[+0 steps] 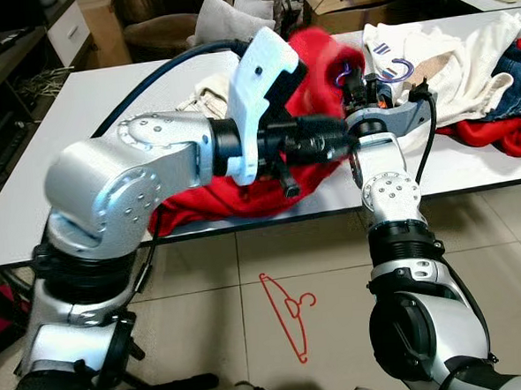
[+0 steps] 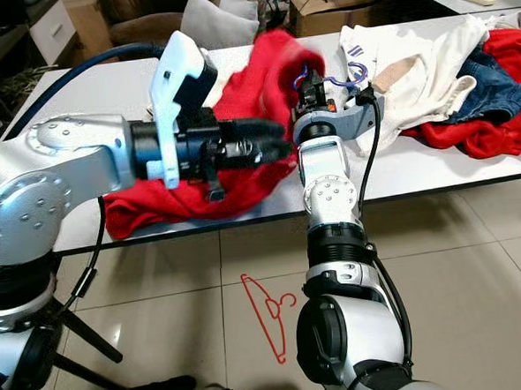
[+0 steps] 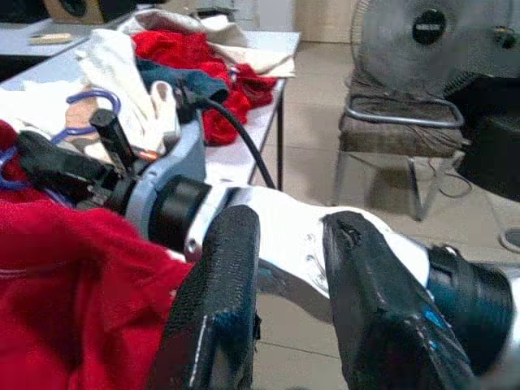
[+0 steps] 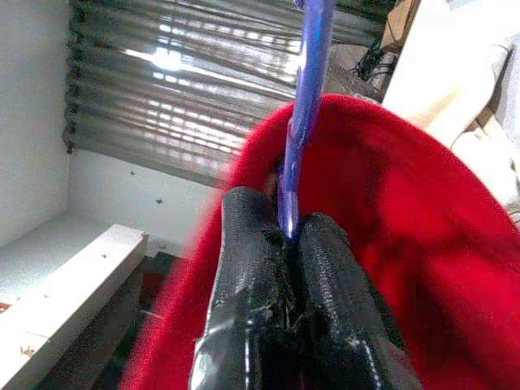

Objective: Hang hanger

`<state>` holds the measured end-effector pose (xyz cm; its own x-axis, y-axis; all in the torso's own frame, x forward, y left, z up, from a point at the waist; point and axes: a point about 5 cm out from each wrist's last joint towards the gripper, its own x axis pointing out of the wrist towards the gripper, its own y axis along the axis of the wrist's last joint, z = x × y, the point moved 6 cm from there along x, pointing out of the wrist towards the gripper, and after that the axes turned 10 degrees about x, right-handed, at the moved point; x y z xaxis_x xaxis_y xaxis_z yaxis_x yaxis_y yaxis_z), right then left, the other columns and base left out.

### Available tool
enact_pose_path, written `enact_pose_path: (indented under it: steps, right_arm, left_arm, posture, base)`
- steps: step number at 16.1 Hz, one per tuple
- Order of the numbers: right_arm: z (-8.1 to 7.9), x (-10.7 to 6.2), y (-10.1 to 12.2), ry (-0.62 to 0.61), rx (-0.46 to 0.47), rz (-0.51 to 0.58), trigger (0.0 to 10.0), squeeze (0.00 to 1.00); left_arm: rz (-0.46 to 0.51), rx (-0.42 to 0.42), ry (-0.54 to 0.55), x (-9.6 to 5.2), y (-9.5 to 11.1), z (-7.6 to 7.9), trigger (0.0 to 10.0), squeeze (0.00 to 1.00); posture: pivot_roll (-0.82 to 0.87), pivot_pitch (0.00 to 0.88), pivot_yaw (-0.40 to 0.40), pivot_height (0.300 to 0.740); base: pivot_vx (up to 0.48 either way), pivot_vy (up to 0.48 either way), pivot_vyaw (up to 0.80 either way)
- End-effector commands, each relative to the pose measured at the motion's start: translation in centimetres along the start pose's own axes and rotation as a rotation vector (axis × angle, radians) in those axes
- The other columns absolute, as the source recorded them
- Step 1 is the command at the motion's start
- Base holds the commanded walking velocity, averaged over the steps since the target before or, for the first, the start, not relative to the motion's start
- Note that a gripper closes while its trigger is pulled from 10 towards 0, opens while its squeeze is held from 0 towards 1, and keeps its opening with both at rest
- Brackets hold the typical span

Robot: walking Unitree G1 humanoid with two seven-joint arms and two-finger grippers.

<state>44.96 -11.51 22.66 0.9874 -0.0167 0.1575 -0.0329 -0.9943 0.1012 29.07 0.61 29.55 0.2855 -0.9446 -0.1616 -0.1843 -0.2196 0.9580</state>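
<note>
One blue hanger (image 4: 302,106), thin, stiff, probably light: right pincer (image 4: 286,244) clamped on its hook at 12 o'clock above the bench (image 1: 104,98), red garment (image 1: 243,192) draped soft beneath. Left pincer (image 3: 288,309) parted, empty.

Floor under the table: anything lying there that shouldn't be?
Yes. A red hanger lies flat on the tiles between the arms, off the table, while the right gripper clamps a purple hanger inside the red garment.

White table (image 1: 104,98) w/ clothes pile (image 1: 465,67); cardboard box (image 1: 346,8) behind.
</note>
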Motion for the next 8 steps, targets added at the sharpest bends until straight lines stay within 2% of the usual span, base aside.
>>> enact_pose_path:
  steps: [1,3,5,6,7,8]
  right_arm:
    - [-0.1,-0.2,-0.6,0.012,0.021,-0.009,0.0,0.0]
    - [-0.5,0.0,-0.5,0.034,0.036,-0.02,0.0,0.0]
    - [-3.6,-0.5,-0.5,0.182,0.044,-0.103,0.0,0.0]
    - [-4.5,-1.1,-0.4,0.237,0.02,-0.134,0.0,0.0]
    - [-5.6,-2.2,-0.2,0.311,-0.016,-0.182,0.0,0.0]
    - [-6.5,-3.8,0.1,0.378,-0.063,-0.23,0.0,0.0]
  left_arm:
    - [0.002,0.003,-0.005,-0.5,0.1,0.1,10.0,1.0]
    - [0.033,0.002,0.044,-1.5,0.6,-0.8,10.0,1.0]
    - [0.011,-0.013,0.363,-4.9,-1.0,-6.2,10.0,1.0]
    - [0.007,-0.013,0.437,-6.0,-1.7,-7.3,10.0,0.44]
    - [-0.011,-0.018,0.581,-8.1,-3.6,-8.9,10.0,0.08]
    - [-0.042,-0.015,0.696,-9.8,-5.7,-9.5,10.0,0.02]
  posture:
    - [-0.15,0.0,0.098,0.71]
    - [-0.14,0.0,0.091,0.71]
    - [-0.13,0.0,0.077,0.71]
    - [-0.13,0.0,0.077,0.71]
    - [-0.13,0.0,0.069,0.71]
    - [-0.13,0.0,0.062,0.71]
  base:
    - [0.0,0.0,0.0]
    - [0.0,0.0,0.0]
    - [0.0,0.0,0.0]
    - [0.0,0.0,0.0]
    - [0.0,0.0,0.0]
    - [0.0,0.0,0.0]
